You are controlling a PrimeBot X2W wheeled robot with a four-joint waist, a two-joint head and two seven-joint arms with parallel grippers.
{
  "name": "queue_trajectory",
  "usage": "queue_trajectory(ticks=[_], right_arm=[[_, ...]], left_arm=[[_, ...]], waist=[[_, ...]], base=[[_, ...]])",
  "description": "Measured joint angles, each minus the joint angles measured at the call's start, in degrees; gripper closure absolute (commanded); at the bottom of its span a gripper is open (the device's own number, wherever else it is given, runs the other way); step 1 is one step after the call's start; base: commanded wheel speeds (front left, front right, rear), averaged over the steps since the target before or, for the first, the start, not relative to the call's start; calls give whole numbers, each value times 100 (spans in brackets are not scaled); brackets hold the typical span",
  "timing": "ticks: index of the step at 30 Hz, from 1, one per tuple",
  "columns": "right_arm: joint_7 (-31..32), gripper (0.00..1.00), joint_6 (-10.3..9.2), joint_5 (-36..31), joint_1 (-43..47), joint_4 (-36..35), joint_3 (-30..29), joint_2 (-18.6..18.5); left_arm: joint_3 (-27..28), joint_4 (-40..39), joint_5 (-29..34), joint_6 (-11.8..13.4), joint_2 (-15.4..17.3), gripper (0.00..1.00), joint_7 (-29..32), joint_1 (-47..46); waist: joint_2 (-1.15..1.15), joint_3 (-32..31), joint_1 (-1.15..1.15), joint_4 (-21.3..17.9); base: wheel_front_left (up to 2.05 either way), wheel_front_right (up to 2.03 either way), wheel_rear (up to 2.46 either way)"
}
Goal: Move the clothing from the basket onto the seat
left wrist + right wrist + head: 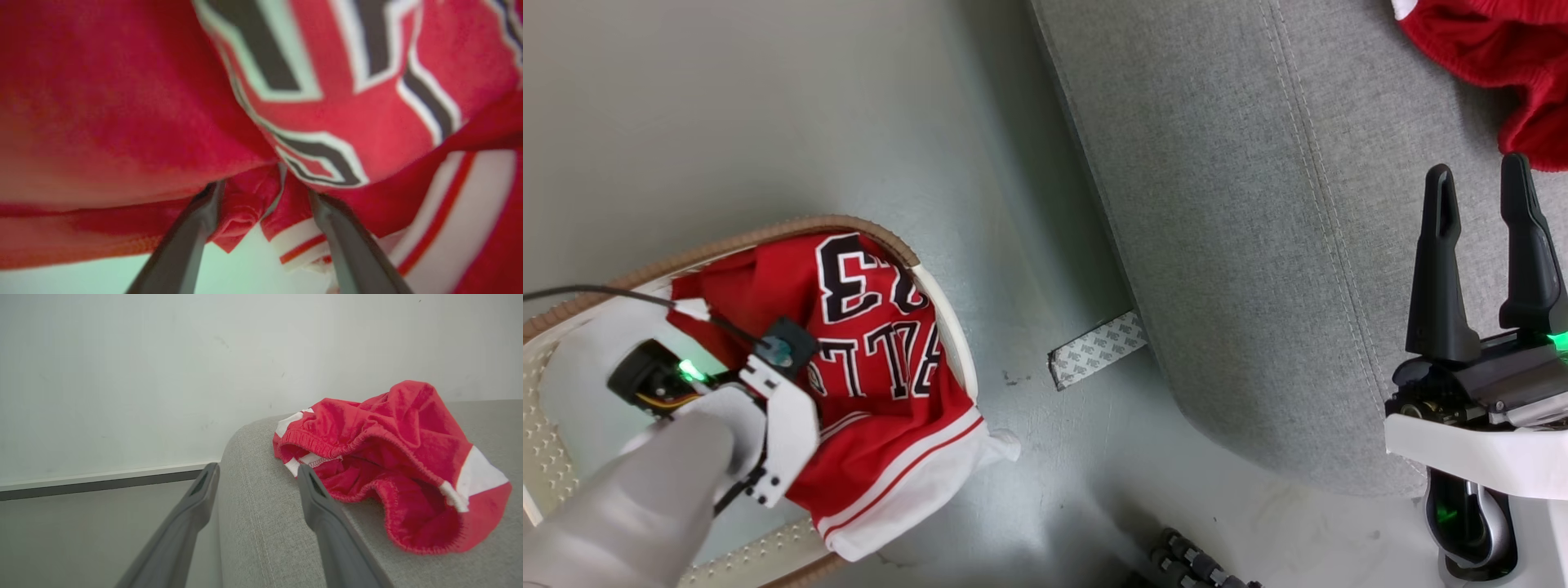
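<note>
Head view. A red jersey lies heaped in the white basket on the floor, left of the grey seat. Its long axis runs diagonally from upper left to lower right. The black, white-edged "23" sits toward the far, tan-brown rim and reads upside down, with a row of letters below it. The white-banded edge points to the lower right and hangs over the basket's rim. The left arm's wrist stands over the jersey and hides the fingers. The right tool is held above the seat, fingers spread and pointing up the view, with nothing between them. A second red garment lies on the seat at the upper right, cut by the frame. A strip of patterned tape lies on the floor at the seat's base.

Left wrist view. The left tool is spread, its fingertips pressed into the jersey. A small fold of red cloth and white trim sits between them, not squeezed. The picture is blurred.

Right wrist view. The right tool is spread, empty, and aimed at the seat's rounded corner. The second garment proves to be red shorts with an elastic waistband and white patches, crumpled on the seat. Behind is a pale wall.
</note>
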Motion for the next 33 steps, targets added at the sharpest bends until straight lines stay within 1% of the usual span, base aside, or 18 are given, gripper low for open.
queue_trajectory(ticks=[1,2,10,17,25,33], right_arm=[[0,0,1,-2,4,1,-3,0],[0,0,0,-4,8,7,-4,0],[0,0,0,-68,8,96,0,0],[0,0,1,-270,4,177,-87,1],[0,0,1,-515,19,336,-310,3],[0,0,0,-806,125,559,-446,7]], left_arm=[[-19,31,3,-1,-20,64,-32,-1],[-36,58,3,-2,-38,100,-44,-1],[-105,142,-64,-18,-110,100,-320,4],[-154,27,-321,-34,-288,100,-604,99],[-244,-172,-673,-34,-570,100,-1002,359],[-319,-361,-1010,-34,-902,100,-1408,660]], waist=[[0,-2,0,0],[0,-7,0,0],[0,-141,0,-15],[0,-451,0,103],[0,-1012,0,392],[0,-1740,0,771]], base=[[0,0,0],[0,0,0],[0,0,0],[0,0,0],[0,0,0],[0,0,0]])
